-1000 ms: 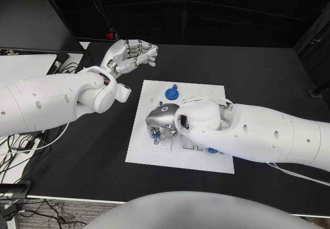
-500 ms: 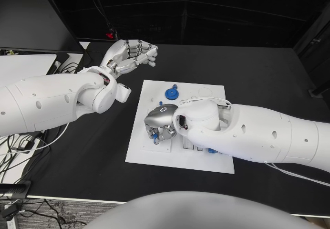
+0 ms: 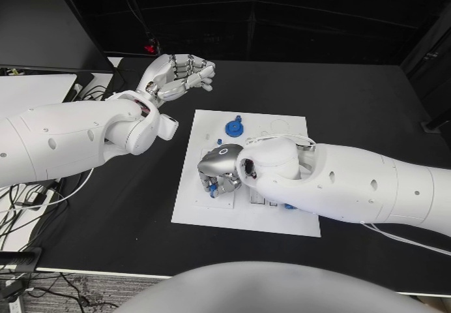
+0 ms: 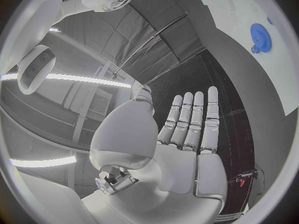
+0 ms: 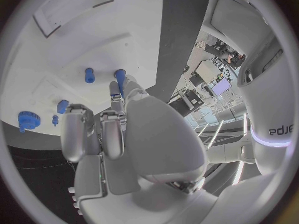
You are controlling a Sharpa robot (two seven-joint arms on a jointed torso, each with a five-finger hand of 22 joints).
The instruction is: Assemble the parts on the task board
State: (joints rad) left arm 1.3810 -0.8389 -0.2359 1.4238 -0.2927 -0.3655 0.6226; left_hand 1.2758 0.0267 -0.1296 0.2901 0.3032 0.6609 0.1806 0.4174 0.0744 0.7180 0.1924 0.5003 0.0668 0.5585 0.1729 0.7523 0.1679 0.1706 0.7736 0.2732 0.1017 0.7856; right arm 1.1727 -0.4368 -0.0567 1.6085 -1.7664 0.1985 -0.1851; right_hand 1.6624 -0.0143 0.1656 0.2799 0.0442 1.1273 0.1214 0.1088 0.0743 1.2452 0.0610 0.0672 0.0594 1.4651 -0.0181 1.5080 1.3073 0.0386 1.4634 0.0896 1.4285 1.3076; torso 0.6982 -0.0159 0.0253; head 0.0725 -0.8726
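The white task board [image 3: 246, 215] is laid flat mid-tabletop; a blue gear part [image 3: 234, 126] is seen near its far edge — small blue peg parts [image 5: 89, 75] stand upright nearer its middle.

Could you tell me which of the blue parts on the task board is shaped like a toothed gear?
The blue gear at the far end of the task board, beyond the right hand; the other blue parts near that hand are small pegs.

Task board [image 3: 282, 218]: matt white plate, smooth; tabletop [image 3: 366, 98]: matt black. Parts, e.g. gear [image 3: 234, 126], look like smooth blue plastic. Right hand [image 3: 218, 171] and left hand [image 3: 178, 75]: silvery metallic finish, arm shells glossy white plastic.
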